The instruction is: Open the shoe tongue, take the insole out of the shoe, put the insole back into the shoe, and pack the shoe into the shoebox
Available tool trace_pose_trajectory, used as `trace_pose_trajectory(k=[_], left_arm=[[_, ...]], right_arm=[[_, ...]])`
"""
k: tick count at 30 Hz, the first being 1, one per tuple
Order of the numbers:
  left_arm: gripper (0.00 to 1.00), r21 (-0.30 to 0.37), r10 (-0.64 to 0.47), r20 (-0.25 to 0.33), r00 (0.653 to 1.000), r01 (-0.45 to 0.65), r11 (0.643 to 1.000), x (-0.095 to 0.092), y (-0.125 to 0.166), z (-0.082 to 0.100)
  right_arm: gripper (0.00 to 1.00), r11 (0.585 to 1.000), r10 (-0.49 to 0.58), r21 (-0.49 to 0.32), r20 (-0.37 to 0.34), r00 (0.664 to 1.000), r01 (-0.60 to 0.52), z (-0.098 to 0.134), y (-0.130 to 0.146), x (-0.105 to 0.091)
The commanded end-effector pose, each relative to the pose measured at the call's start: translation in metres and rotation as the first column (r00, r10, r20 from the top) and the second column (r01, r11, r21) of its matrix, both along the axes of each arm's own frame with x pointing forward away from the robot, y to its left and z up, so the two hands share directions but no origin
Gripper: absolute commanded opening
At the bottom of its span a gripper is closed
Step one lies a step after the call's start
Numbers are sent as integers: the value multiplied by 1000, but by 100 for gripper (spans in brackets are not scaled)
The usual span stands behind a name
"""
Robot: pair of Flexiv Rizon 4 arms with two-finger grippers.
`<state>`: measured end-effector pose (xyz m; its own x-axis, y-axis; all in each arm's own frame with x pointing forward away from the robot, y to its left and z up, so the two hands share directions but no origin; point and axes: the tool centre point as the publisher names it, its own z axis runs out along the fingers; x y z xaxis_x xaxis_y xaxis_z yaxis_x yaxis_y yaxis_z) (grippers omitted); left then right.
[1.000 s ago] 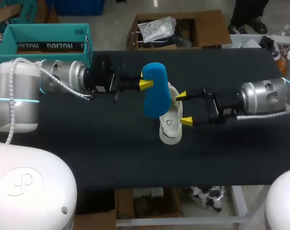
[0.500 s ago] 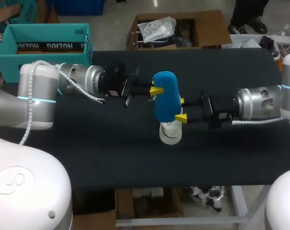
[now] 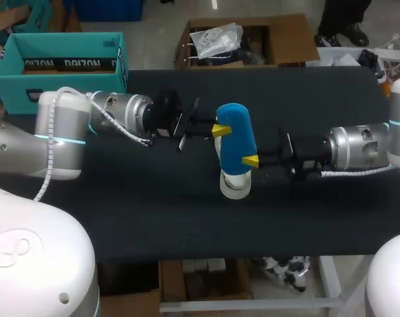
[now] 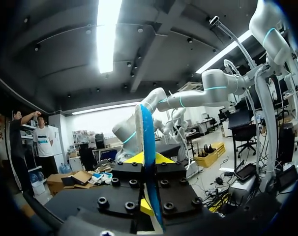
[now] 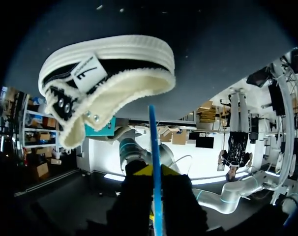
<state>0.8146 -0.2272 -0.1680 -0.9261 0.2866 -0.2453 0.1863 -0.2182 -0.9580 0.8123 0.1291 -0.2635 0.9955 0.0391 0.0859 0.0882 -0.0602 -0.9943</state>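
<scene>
Insole (image 3: pixel 235 135) farther right, across the shoe (image 3: pixel 234 187); shoebox (image 3: pixel 55 74) well apart.

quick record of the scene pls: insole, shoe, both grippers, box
insole: blue insole, held over the shoe by both grippers
shoe: fleece-lined shoe, lying on the black table under the insole
left gripper: fingers shut on the insole's edge
right gripper: fingers shut on the opposite edge
shoebox: teal shoebox at the table's far left corner, without the shoe
</scene>
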Motion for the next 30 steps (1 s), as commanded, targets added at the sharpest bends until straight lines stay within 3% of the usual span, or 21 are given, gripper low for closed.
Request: trace_pose_trajectory(k=[1, 8, 12, 17, 23, 30], left_arm=[[100, 20, -60, 9, 998, 60, 998, 8, 5, -1], [100, 75, -261, 19, 965, 259, 963, 23, 30, -3], [100, 157, -460, -1, 888, 455, 877, 30, 49, -6], [100, 249, -606, -58, 793, 599, 761, 36, 67, -10], [100, 376, -643, -86, 761, 622, 687, 43, 71, -15], [100, 413, -663, -105, 741, 639, 649, 49, 71, -17]], right_arm=[[0, 1000, 27, 14, 20, 999, -27, -1, -5, -2], [0, 998, 61, 23, 55, 997, -62, 1, -14, -16], [0, 993, 109, 25, 89, 990, -111, 4, -18, -30], [0, 988, 153, 19, 116, 981, -156, 7, -22, -50], [0, 977, 215, -11, 106, 971, -215, 10, -21, -65], [0, 966, 255, -4, 136, 957, -257, 10, -20, -74]])
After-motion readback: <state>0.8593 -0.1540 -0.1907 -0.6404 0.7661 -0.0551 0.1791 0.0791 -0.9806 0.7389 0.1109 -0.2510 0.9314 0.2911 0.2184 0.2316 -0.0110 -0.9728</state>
